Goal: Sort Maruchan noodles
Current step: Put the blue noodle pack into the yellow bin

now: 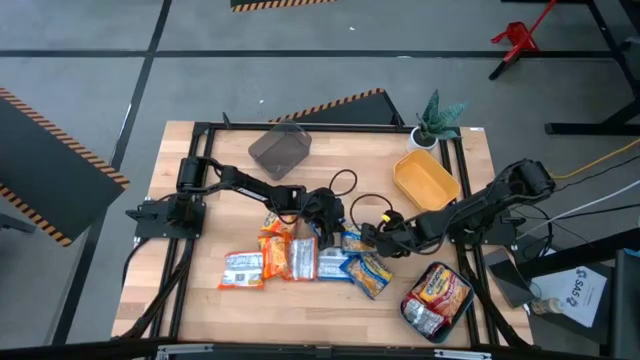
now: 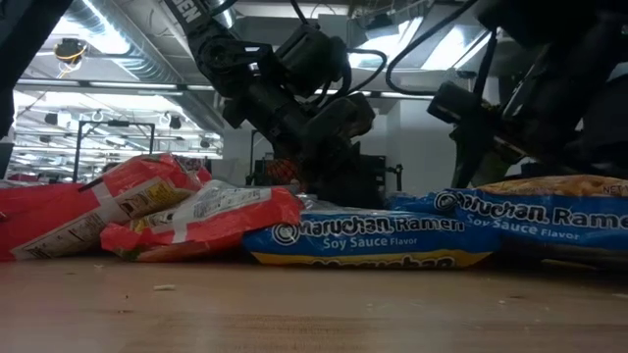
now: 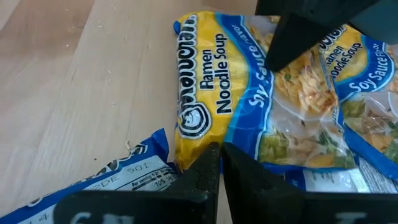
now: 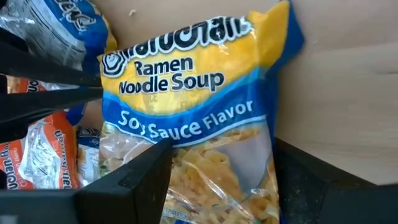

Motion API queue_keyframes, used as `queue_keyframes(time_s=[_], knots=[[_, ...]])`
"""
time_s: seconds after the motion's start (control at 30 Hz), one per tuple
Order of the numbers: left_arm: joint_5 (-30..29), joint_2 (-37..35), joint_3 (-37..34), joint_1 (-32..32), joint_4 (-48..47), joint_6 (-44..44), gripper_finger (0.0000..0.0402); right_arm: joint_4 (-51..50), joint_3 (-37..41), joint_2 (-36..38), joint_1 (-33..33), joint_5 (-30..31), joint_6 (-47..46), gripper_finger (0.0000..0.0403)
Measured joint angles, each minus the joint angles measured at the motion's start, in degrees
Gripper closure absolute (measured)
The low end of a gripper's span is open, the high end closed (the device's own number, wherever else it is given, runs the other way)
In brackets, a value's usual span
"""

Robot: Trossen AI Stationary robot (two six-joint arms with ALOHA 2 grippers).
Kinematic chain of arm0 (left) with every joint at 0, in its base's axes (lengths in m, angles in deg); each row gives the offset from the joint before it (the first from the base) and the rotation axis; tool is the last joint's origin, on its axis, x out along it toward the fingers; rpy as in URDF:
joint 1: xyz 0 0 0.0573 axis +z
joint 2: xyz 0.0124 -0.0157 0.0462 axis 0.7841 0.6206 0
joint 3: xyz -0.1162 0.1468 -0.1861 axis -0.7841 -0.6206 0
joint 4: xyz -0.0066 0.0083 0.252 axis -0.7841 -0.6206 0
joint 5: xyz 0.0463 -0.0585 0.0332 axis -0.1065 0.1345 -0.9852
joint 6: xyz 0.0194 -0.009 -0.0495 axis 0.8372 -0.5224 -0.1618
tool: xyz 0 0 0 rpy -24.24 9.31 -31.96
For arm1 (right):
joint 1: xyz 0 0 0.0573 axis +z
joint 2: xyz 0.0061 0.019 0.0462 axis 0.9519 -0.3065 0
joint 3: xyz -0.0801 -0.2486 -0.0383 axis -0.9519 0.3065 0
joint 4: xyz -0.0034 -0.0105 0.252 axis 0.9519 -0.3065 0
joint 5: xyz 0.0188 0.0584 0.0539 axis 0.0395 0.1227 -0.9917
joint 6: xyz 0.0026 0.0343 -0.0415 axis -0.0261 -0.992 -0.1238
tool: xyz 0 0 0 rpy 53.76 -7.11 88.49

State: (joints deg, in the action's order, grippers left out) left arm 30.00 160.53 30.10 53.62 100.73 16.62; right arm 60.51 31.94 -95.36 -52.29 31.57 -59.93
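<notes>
Several Maruchan noodle packets lie flat mid-table: orange ones (image 1: pixel 277 247), a white one (image 1: pixel 243 269) and blue-yellow soy sauce ones (image 1: pixel 366 271). My left gripper (image 1: pixel 328 222) is shut, its tips at the logo end of one soy sauce packet (image 3: pixel 249 99). My right gripper (image 1: pixel 385 238) is open and slants down over the same packet (image 4: pixel 193 93). Its two fingers (image 4: pixel 134 177) stand on either side of the packet's clear-window half, and no touch shows. Two more packets lie in a dark container (image 1: pixel 462 318) at the near right. My left gripper's shut fingertips (image 3: pixel 210 163) meet the soy sauce packet at its sealed edge (image 3: pixel 186 155) beside the round logo, slanting down from the table's left. I cannot tell whether any film is caught between the fingers or whether they only press on it. The packet lies flat on the table.
A yellow container (image 1: pixel 425 178) and a small plant (image 1: pixel 437 120) stand at the far right, and a grey container (image 1: pixel 280 150) at the far middle. Bare wood (image 3: pixel 68 81) shows between the packets and the far containers. Black cables (image 1: pixel 340 185) loop behind the grippers.
</notes>
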Motion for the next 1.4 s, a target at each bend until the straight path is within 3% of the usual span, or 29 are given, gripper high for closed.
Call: queue_keyframes(time_s=[0.27,0.67,0.97,1.2,1.4], knots=[[-0.11,-0.01,-0.04,0.04,-0.04,-0.01,0.0388,1.19,0.02,-0.72,-0.31,2.19,1.87,0.0176],[4.34,-1.42,-0.20,1.70,-1.98,-1.15,0.0388,2.63,-1.37,-0.57,-0.45,-1.56,2.19,0.0313],[3.92,-8.68,-0.17,6.01,-4.85,-2.17,0.0388,-0.12,-5.95,-0.65,-0.45,0.05,4.26,0.0335],[2.98,-18.71,-0.11,9.24,-6.23,-2.59,0.0388,-17.95,-13.89,1.78,-0.45,3.26,5.05,0.0335],[-1.98,-26.26,-0.09,10.18,-6.40,-2.49,0.0388,-37.92,-18.05,10.33,-0.45,12.80,-0.72,0.0335]])
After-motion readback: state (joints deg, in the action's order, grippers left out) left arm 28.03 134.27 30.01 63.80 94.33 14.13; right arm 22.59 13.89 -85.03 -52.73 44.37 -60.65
